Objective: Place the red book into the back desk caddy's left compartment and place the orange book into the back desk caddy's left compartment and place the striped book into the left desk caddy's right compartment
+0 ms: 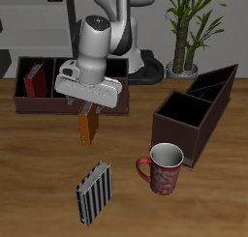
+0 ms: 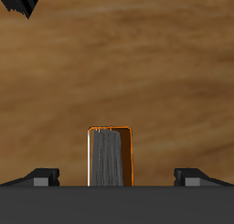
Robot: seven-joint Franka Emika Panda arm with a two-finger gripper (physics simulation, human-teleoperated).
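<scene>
Stretching across the whole scene is a brown wood-grain table [image 1: 29, 163], and behind it sit a pale wall and a potted plant [image 1: 194, 28] near the robot's base. Two dark-brown caddies are out there. The back desk caddy [image 1: 19, 86] runs broadside along the far side of the table, and the red book [image 1: 36, 83] stands upright inside one of its cells, clear of the arm. The left desk caddy [image 1: 199, 110] sits turned diagonally, and its large squarish end cell [image 1: 181, 113], the one nearest the table's front edge, is open on top. Just in front of that cell stands one red patterned mug [image 1: 163, 168], close to the caddy's corner.

Three books, one of each. The striped book [image 1: 95, 193] stands upright near the table's front edge, well apart from both caddies, with bare wood all around it. And the orange book [image 1: 88, 126] stands upright on the table, its upper end between the gripper's open fingers, just in front of the back caddy. From the wrist view the orange book [image 2: 110, 156] shows end-on, grey page edges framed in orange, over open wood.
</scene>
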